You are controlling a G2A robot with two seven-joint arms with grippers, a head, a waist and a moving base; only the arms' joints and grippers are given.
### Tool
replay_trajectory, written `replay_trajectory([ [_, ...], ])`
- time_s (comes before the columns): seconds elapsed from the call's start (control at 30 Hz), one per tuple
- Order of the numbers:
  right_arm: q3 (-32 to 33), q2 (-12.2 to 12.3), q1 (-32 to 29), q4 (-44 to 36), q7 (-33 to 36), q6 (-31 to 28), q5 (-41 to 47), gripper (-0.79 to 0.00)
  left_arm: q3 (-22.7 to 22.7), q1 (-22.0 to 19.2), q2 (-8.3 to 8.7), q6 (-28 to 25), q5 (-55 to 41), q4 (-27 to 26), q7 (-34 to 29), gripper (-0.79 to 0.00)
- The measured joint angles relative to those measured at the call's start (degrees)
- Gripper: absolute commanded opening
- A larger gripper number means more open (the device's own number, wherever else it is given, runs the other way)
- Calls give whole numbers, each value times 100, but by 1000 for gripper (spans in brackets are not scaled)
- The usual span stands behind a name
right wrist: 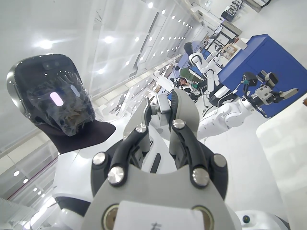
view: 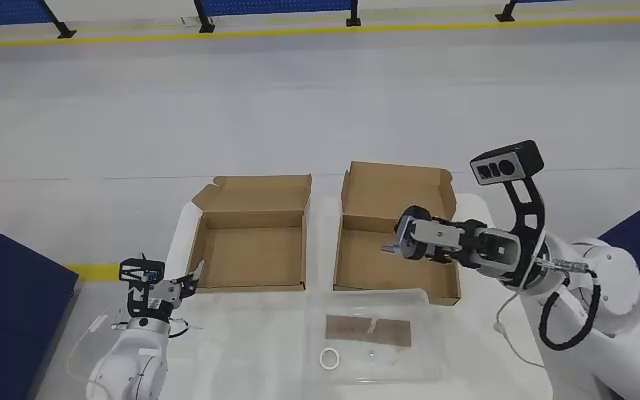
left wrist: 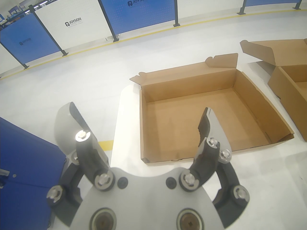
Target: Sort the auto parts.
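- Worktop (view: 250,330): white, carries two boxes and a tray.
- Left cardboard box (view: 250,255): shallow, open, lid flap standing at its far side; on the far-left part of the worktop.
- Right cardboard box (view: 360,265): same type, open, lid flap at the far side; just beside the left box, not touching it.
- Clear plastic tray (view: 425,365): on the near side, just in front of the right box. Holds a flat brown strip (view: 368,330) and, nearer, a small white ring (view: 330,357).
- Right gripper (right wrist: 161,99): hangs above the right cardboard box, fingers narrowed and clamped on a small silver metal part (right wrist: 164,111), a block with a stud on one face.
- Left gripper (left wrist: 139,108): at the near-left corner of the worktop, just short of the left box's near-left corner; fingers spread wide, nothing between them.
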Motion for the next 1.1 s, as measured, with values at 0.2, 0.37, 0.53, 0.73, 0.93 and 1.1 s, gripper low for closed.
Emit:
replay_trajectory([
  [0.2, 63, -61, 40, -20, -61, 315, 196, -785, 0, 0, 0, 0, 0, 0, 0, 0],
  [0.37, 63, -60, 41, -20, -58, 310, 191, -785, 0, 0, 0, 0, 0, 0, 0, 0],
  [0.53, 72, -97, -23, -35, -275, 455, 366, -785, 0, 0, 0, 0, 0, 0, 0, 0],
  [0.73, 119, -176, -77, -23, -339, 937, 1159, -785, 0, 0, 0, 0, 0, 0, 0, 0],
  [0.93, 95, -260, -101, 59, -235, 1396, 1791, -785, 0, 0, 0, 0, 0, 0, 0, 0],
  [1.1, 85, -330, -92, 106, -288, 1617, 1973, -785, 0, 0, 0, 0, 0, 0, 0, 0],
])
